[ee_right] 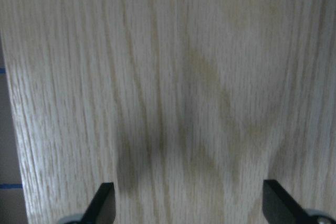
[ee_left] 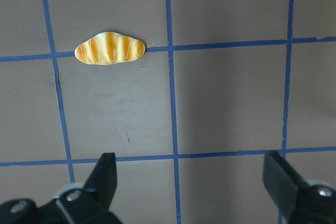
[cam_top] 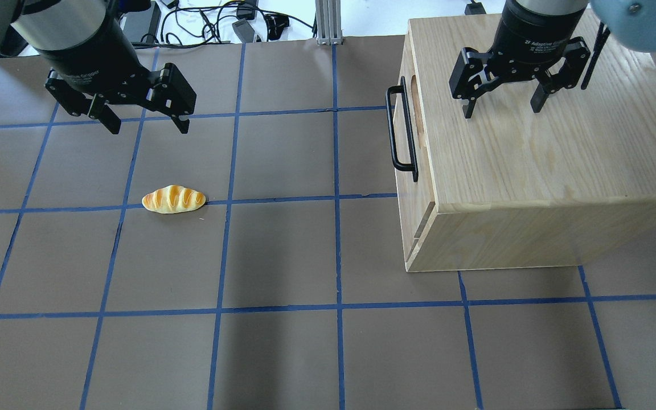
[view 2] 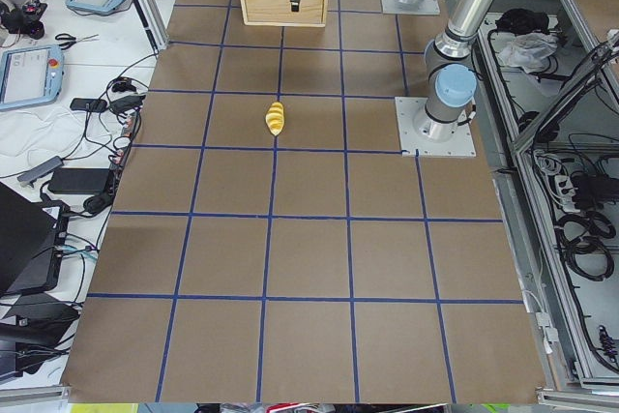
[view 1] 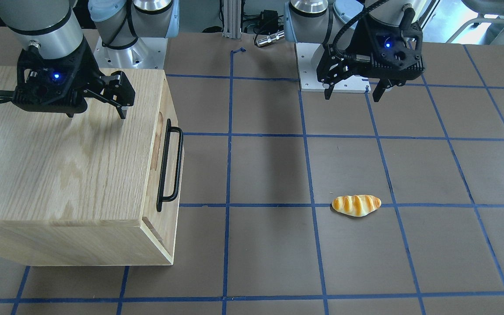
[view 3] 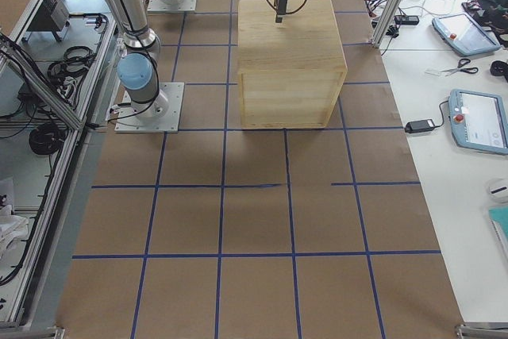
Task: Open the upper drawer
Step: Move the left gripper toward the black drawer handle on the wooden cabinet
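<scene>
The upper drawer (cam_top: 421, 185) is closed in the front of a large oak cabinet (cam_top: 533, 165) on the table's right side. Its long black bar handle (cam_top: 402, 130) and the slot notch in its top edge face the table's middle. The drawer front (view 1: 171, 105) and handle (view 1: 169, 166) also show in the front-facing view. My right gripper (cam_top: 501, 109) hangs open and empty a little above the cabinet top, behind the handle side; the right wrist view (ee_right: 189, 203) shows only oak grain between its fingers. My left gripper (cam_top: 148, 128) is open and empty above the bare table.
A toy bread roll (cam_top: 173, 199) lies on the brown mat below my left gripper, also seen in the left wrist view (ee_left: 110, 49). Blue tape lines grid the table. The arm bases stand at the robot's edge (view 1: 339, 70). Tablets and cables lie off the table's far side.
</scene>
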Controlling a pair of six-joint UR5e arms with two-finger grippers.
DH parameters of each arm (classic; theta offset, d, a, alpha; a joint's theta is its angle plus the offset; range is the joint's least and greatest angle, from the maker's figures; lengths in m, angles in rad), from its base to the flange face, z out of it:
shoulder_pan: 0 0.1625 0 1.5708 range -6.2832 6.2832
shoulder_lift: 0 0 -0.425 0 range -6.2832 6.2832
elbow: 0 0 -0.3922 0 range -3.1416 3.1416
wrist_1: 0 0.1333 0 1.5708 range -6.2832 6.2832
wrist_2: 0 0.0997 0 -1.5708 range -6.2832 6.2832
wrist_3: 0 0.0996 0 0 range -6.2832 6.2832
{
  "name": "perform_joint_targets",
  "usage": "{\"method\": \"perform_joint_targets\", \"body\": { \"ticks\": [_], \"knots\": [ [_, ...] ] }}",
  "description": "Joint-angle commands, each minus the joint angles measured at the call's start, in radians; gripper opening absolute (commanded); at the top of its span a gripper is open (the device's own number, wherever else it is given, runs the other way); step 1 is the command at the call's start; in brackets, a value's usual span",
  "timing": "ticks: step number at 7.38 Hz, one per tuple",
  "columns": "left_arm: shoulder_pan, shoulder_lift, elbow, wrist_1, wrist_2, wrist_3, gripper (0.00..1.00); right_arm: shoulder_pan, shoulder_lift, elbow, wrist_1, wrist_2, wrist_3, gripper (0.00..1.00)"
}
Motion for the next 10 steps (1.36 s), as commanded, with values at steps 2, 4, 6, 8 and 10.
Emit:
{"method": "perform_joint_targets", "body": {
  "ticks": [2, 4, 6, 8, 10],
  "knots": [
    [0.001, -0.004, -0.004, -0.001, 0.005, 0.0, 1.0, 0.0, 0.0, 0.0, 0.0, 0.0, -0.001, 1.0],
    [0.003, -0.016, -0.01, 0.012, -0.004, -0.005, 1.0, 0.0, 0.0, 0.0, 0.0, 0.0, -0.001, 1.0],
    [0.003, -0.047, -0.013, 0.094, -0.044, -0.031, 1.0, 0.0, 0.0, 0.0, 0.0, 0.0, 0.001, 1.0],
    [0.003, -0.094, 0.004, 0.101, -0.045, -0.099, 1.0, 0.0, 0.0, 0.0, 0.0, 0.0, 0.001, 1.0],
    [-0.006, -0.178, 0.027, 0.189, -0.181, -0.21, 1.0, 0.0, 0.0, 0.0, 0.0, 0.0, 0.001, 1.0]
  ]
}}
